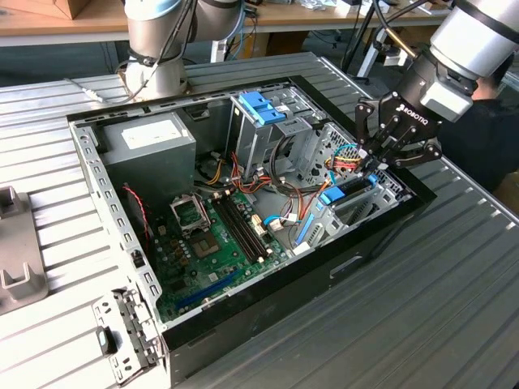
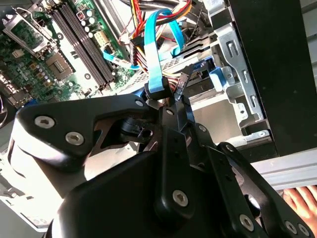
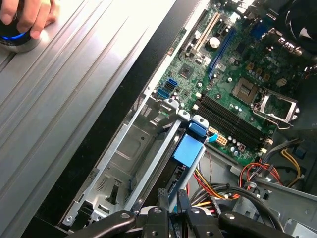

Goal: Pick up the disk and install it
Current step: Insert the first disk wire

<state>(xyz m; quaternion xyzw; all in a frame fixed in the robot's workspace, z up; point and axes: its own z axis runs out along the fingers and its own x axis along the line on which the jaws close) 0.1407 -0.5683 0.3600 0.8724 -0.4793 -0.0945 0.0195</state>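
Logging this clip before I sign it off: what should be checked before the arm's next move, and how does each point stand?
1. Pincer placed over the drive bay, at the exterior view's right end of the computer case: ok.
2. Pincer shut, actually gripping the disk: cannot tell.
3. Disk inside the bay, its light blue carrier beside the motherboard: ok. Fully seated: cannot tell.
4. Path free of wiring: not ok; the blue cable runs right up to the fingertips in the second wrist view.
5. Person's hand away from the case, resting on the table: ok.
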